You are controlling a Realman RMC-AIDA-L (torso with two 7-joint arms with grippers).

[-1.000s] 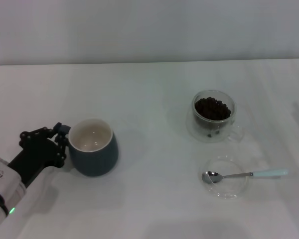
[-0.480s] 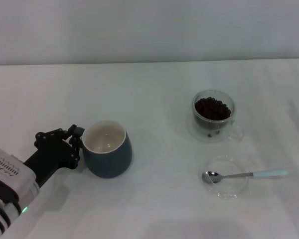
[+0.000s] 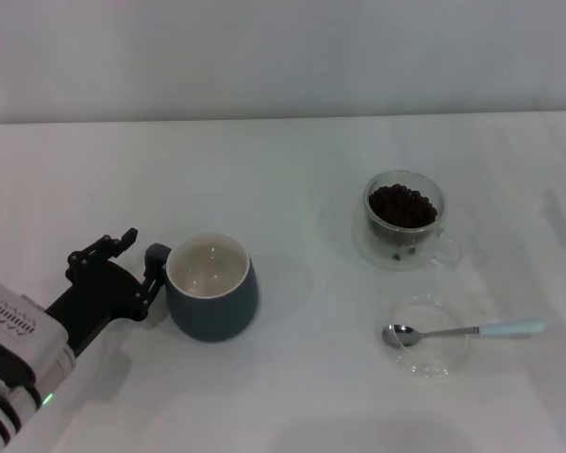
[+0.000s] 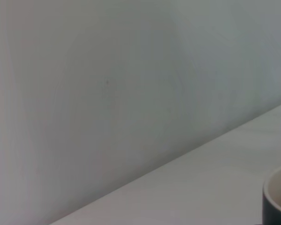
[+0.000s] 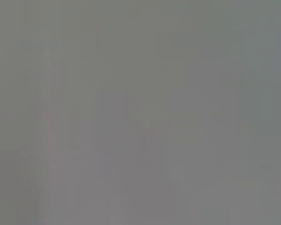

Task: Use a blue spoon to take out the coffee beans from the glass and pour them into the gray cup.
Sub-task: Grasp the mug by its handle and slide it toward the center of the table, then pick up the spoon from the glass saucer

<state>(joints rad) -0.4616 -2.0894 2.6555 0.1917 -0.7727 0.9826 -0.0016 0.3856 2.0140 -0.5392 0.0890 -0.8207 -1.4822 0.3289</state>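
The left pincer, fingers spread, sits at the gray cup's handle, likely positioning it. Right of the cup: the glass of coffee beans, and the blue spoon nearer.

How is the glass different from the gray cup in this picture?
The glass is clear and holds dark coffee beans; the gray cup is opaque blue-gray with an empty cream inside. The glass stands alone on the robot's right; the gray cup has the left gripper beside its handle. Both stand upright on the table.
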